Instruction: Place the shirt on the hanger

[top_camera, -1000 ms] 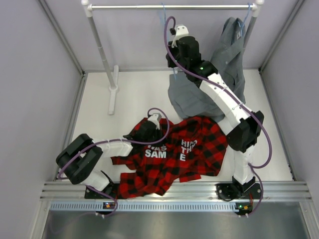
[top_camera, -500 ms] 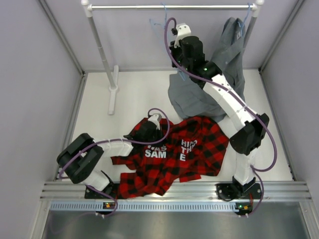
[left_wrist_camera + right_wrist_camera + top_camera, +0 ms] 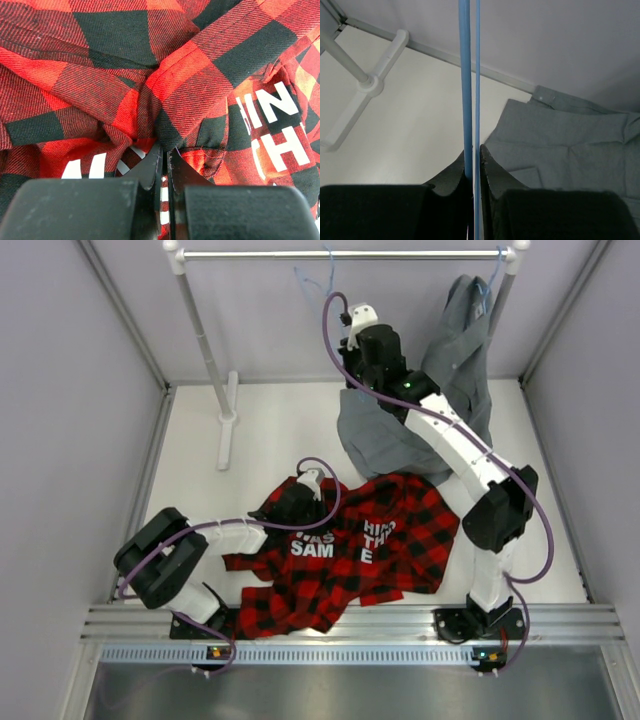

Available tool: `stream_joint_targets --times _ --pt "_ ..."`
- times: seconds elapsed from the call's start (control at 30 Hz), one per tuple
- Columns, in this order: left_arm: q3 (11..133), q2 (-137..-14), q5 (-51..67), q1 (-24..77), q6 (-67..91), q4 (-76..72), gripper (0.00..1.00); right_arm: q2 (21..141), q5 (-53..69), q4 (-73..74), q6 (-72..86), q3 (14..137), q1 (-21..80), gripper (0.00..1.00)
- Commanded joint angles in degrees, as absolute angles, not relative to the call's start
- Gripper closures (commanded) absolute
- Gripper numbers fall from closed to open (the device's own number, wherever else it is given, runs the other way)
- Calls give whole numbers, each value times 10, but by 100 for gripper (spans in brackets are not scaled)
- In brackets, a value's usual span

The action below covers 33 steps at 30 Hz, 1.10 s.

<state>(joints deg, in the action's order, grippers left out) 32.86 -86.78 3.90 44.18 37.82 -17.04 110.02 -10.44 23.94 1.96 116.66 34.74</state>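
1. Red-and-black plaid marks the shirt (image 3: 370,540), which lies crumpled on the table (image 3: 270,430) at the near edge between my two arm bases. Its lettered panel faces up. In the top view its long axis runs roughly from 8 to 2 o'clock.
2. My left gripper (image 3: 164,152) sits on the shirt's 10 o'clock corner, fingers pressed together with a fold of plaid pinched at the tips.
3. At 12 o'clock the hanger (image 3: 466,75) is bare, close under the rail (image 3: 340,254). I cannot tell whether its hook is over the rail. In the right wrist view its blue wire runs straight from 12 to 6 o'clock through my right gripper (image 3: 474,152).
4. That gripper's jaws stand close on either side of the wire with barely a gap. I cannot tell whether they clamp it or only flank it.
5. From the right gripper the shirt lies at about 7 o'clock, well apart, with the grey shirt (image 3: 400,435) spread between them. The left arm is the nearer one to the shirt, and only the right arm is at the hanger.
6. My judgement is that the hanger must travel toward 6 o'clock and turn so its shoulders line up with the shirt's axis. Dragging it through the grey shirt on the way down is the likely snag.
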Motion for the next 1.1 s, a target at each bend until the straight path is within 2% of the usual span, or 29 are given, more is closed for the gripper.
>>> stream_joint_targets --times 0.0,0.1,0.33,0.47,0.5,0.53,0.57,0.67,1.07 --pt "325 -871 51 443 379 -207 100 1054 -110 238 19 1159 345 91" --pt "324 -874 52 443 380 -210 100 1047 -112 239 18 1154 345 97" --pt "323 -878 55 443 381 -214 100 1041 -107 239 14 1157 345 100" --pt "323 -877 57 443 381 -214 100 1036 -106 238 13 1158 345 80" --pt "323 -878 57 443 381 -214 100 1034 -108 238 14 1158 345 79" --pt "322 -877 57 443 381 -214 100 1034 -109 239 14 1158 345 81" --pt "322 -878 58 443 381 -214 100 1034 -110 239 13 1159 345 91" --pt "321 -879 57 443 381 -214 100 1034 -112 239 13 1155 345 100" --pt "330 -872 45 443 388 -203 100 1011 -100 185 0 1136 347 100"
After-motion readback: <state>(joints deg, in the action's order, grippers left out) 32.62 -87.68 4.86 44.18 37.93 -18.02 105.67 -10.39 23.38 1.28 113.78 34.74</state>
